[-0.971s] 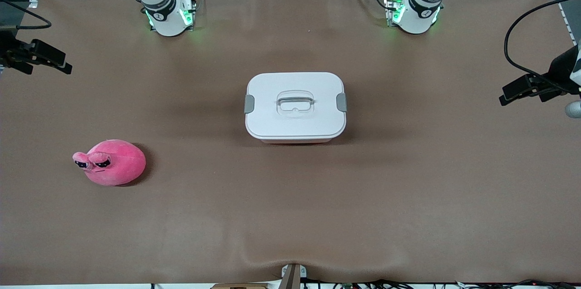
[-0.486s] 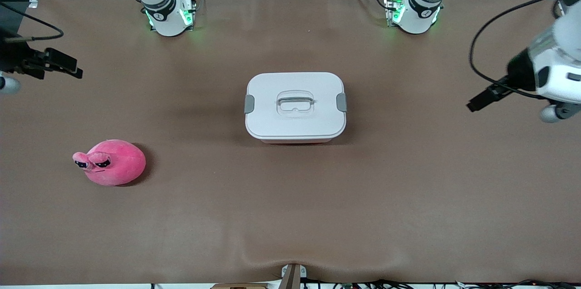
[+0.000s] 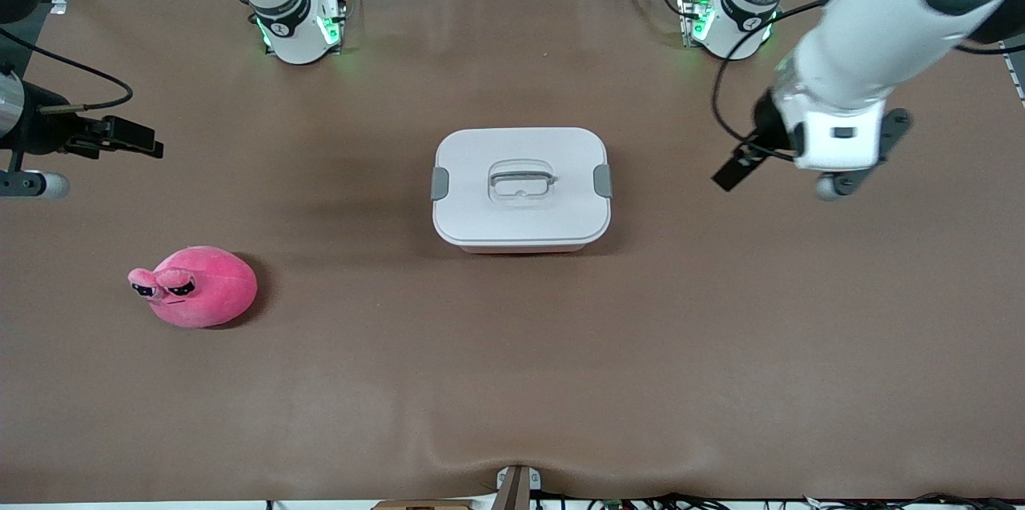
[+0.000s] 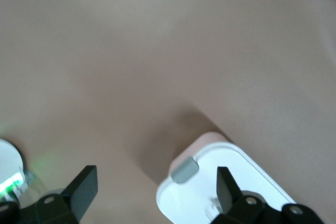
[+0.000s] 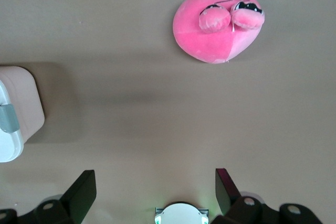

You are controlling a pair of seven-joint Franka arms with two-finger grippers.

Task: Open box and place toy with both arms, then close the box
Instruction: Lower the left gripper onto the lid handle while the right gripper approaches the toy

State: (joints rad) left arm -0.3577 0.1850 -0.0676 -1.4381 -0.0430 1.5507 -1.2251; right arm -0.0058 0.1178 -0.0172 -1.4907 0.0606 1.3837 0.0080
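Since the earlier frame the left arm had swung in from the table's end toward the box [image 3: 520,188]; box and toy [image 3: 194,287] had not moved. The left gripper [image 4: 156,188] hung above the tabletop [image 3: 512,382] beside the box's grey clip [image 4: 185,171], fingers wide apart, holding nothing. The right gripper [image 5: 156,188] had crept in slightly, over bare tabletop at the right arm's end, fingers apart and empty, with the toy ahead of it. Lid was on the box at mid-table.
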